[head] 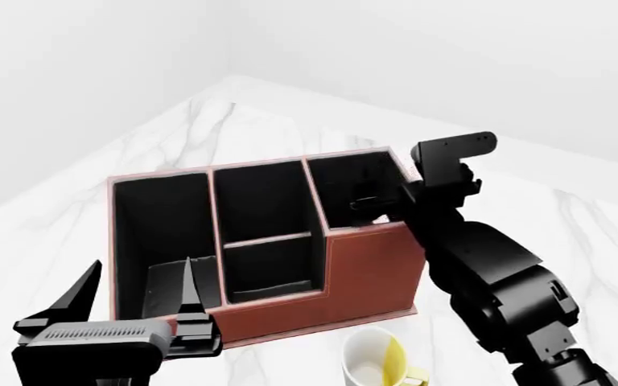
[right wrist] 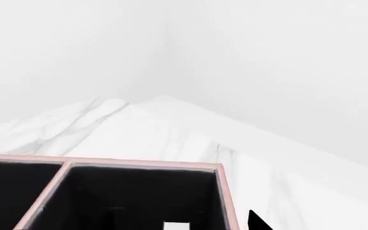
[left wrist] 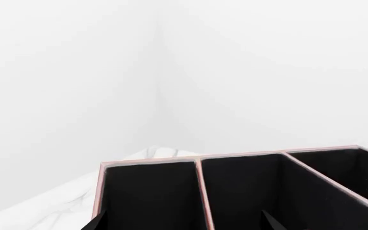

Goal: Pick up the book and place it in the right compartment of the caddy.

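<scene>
right tool (head: 379, 211) over right compartment (head: 354, 193), book (right wrist: 176, 225) inside

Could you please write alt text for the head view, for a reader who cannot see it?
A reddish-brown caddy with four black-lined sections stands on a white marble table. The right arm reaches over its right compartment, while the left pincer is open near the caddy's left end. A white-and-yellow mug stands in front.
</scene>
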Tool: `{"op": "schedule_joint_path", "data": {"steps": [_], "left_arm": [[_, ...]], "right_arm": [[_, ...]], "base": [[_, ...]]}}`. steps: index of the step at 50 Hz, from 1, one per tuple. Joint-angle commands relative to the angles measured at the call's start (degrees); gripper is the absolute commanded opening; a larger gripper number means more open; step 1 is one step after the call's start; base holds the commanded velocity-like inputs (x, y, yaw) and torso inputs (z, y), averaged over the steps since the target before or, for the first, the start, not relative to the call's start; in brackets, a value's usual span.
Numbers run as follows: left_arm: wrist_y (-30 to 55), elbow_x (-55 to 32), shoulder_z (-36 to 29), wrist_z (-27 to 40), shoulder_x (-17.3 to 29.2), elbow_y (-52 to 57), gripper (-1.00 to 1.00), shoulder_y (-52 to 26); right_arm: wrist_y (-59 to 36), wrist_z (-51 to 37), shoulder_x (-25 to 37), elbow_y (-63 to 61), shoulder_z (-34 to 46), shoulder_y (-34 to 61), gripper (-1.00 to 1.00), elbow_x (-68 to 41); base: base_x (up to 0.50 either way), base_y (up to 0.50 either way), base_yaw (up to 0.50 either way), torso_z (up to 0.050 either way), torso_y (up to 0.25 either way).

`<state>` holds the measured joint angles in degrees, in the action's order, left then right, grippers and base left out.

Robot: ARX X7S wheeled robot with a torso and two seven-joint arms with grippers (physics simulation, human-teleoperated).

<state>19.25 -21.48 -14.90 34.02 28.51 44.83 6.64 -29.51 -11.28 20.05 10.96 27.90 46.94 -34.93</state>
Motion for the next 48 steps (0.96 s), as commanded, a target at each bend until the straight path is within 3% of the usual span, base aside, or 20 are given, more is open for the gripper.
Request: {"op": "schedule_joint_path", "data": {"steps": [1, 16, 48], "left_arm": [[-0.05, 0.04, -0.19, 0.14, 0.09, -0.01, 1.0, 0.0], [-0.02, 0.07, -0.45, 0.36, 0.21, 0.15, 1.0, -0.09], [-1.85, 0.16, -0.1, 0.54, 0.66, 0.76, 1.0, 0.45]], "right_arm": [[3.54, -1.36, 1.22, -5.64, -1.38, -1.1, 1.0, 0.49], [9.16, -3.05, 3.45, -14.45, -4.21, -2.5, 1.0, 1.39], [9.8, -10.42, 12.66, -41.03, -15.58, -8.88, 1.0, -7.26]], "base": [[0.0, 0.0, 0.0, 0.0, 0.0], [0.0, 0.0, 0.0, 0.0, 0.0], [0.0, 0.0, 0.0, 0.0, 0.0]]}}
